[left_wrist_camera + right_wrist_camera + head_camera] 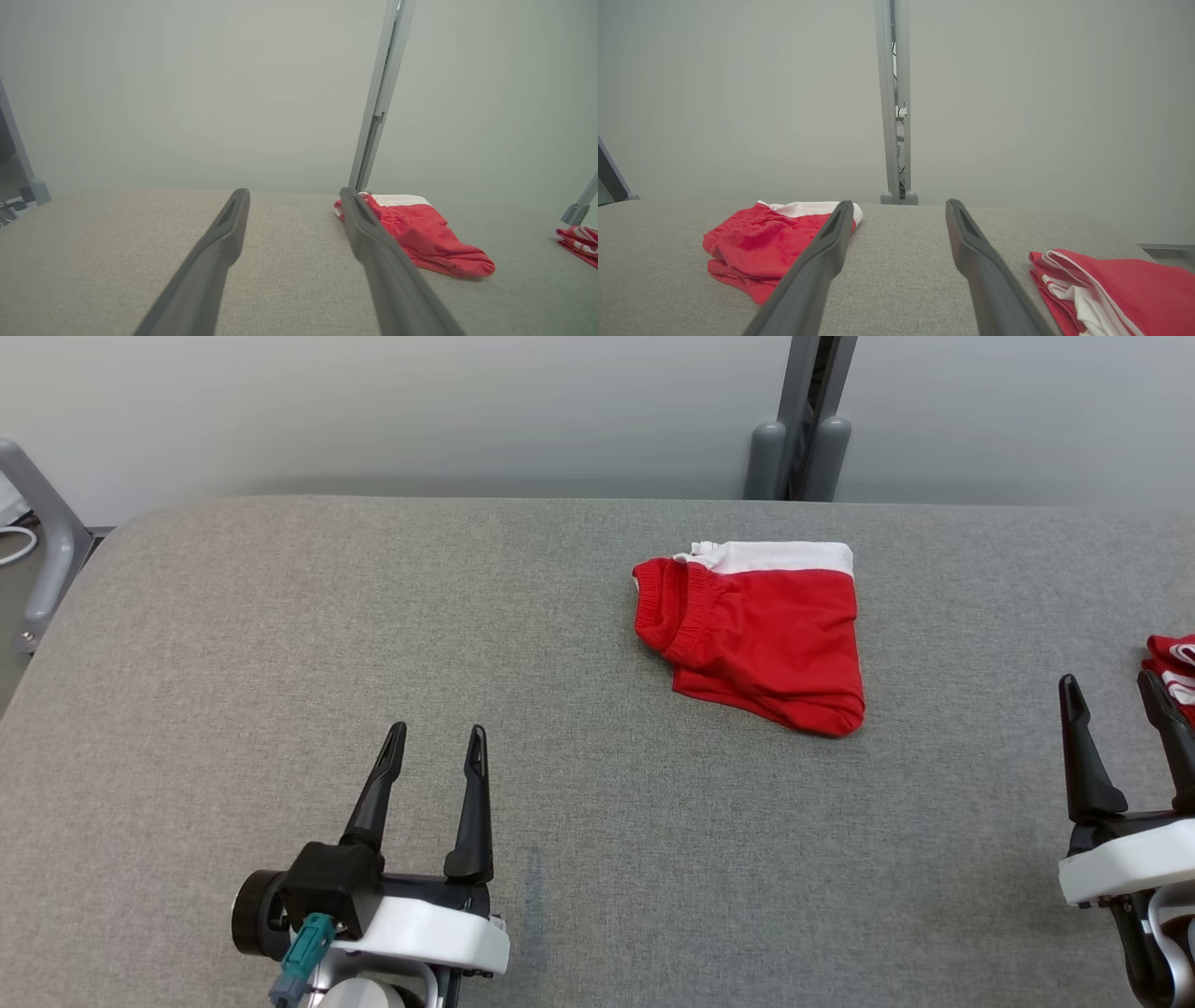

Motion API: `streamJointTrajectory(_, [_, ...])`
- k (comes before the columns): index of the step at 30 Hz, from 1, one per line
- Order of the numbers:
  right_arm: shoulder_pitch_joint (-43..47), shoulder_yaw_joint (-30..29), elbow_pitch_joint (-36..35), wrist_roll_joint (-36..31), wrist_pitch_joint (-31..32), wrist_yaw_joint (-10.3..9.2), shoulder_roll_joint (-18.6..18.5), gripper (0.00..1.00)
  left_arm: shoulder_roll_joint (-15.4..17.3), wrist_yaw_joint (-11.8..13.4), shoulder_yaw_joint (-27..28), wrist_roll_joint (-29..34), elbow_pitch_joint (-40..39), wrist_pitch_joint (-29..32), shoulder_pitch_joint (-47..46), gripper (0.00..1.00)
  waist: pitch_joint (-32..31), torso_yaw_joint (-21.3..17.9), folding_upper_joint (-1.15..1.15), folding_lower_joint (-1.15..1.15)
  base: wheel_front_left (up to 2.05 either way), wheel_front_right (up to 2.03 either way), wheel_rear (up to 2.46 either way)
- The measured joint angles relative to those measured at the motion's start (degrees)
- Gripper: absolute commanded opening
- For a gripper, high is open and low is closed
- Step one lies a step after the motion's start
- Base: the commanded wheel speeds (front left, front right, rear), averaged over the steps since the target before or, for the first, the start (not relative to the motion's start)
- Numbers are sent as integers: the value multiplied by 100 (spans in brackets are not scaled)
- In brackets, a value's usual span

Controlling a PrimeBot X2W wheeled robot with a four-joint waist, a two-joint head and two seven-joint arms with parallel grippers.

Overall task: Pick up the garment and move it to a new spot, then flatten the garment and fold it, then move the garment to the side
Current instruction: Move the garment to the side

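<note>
The garment [761, 630] is a pair of red shorts with a white band, folded into a compact shape and lying right of the table's centre. It also appears in the left wrist view [420, 233] and the right wrist view [761, 242]. My left gripper [437, 751] stands open at the lower left, well apart from the garment, nothing between its fingers. My right gripper [1111, 689] is open at the lower right edge, empty, to the right of the garment. Both sets of fingers hover over bare cloth [294, 193] [899, 205].
A grey fabric-covered table [373, 644] fills the view. A second folded red-and-white garment [1176, 667] [1106, 284] lies at the table's right edge, close beside my right gripper. A grey post [798, 420] rises behind the table; a grey frame [42, 541] stands at the left.
</note>
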Motion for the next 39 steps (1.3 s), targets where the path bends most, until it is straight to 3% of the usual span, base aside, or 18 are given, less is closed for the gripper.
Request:
streamJointTrajectory(20, [7, 296, 296, 370, -1, 0, -99, 100, 0, -1, -87, -2, 20, 0, 3, 100, 5, 96, 0, 0, 0, 0, 0])
streamJointTrajectory(24, [-172, 578, 550, 586, 25, 0, -223, 100, 1, -1, -169, 3, 21, 0, -32, 100, 117, 162, 0, 0, 0, 0, 0])
streamJointTrajectory(30, [-804, 980, 722, 1205, 528, 0, -644, 100, 1, 105, -428, 68, -23, 0, -259, 100, 497, 302, 0, 0, 0, 0, 0])
streamJointTrajectory(39, [-1796, 1325, 873, 2844, 1939, 0, -1195, 100, 2, 398, -939, 3, -101, 0, -620, 100, 1215, 676, 0, 0, 0, 0, 0])
